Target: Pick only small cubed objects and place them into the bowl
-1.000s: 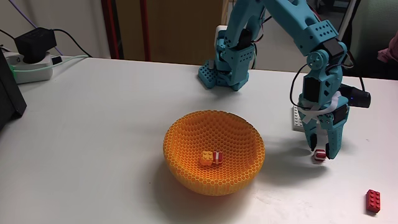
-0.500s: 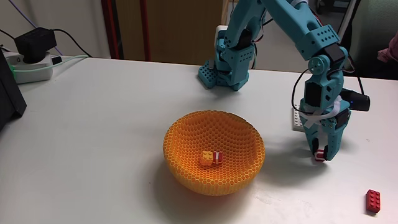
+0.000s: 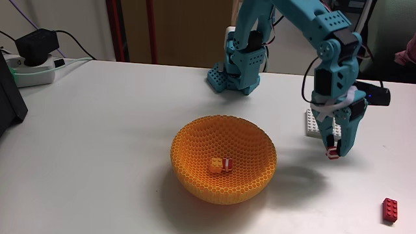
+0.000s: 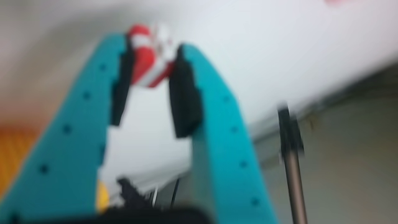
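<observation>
In the fixed view we see the teal two-finger gripper (image 3: 334, 155) hanging above the white table (image 3: 97, 130), to the right of the large round orange bowl with honeycomb mesh walls (image 3: 223, 158). Its fingers are clamped on a tiny red-and-white striped cube brick (image 3: 333, 154), which sits at the fingertips, clear of the tabletop. In the blurred wrist view we see the same striped brick (image 4: 149, 56) pinched between the two black finger pads (image 4: 185, 93), and a slice of orange bowl (image 4: 15, 162) at the lower left.

Inside the bowl lie a second red-and-white striped cube (image 3: 227, 164) and a small orange-yellow cube (image 3: 214, 166), side by side near the bottom. Behind the gripper we see a flat white studded plate (image 3: 314, 122) on the table, and a longer all-red studded brick (image 3: 390, 210) lies well apart at the lower right.
</observation>
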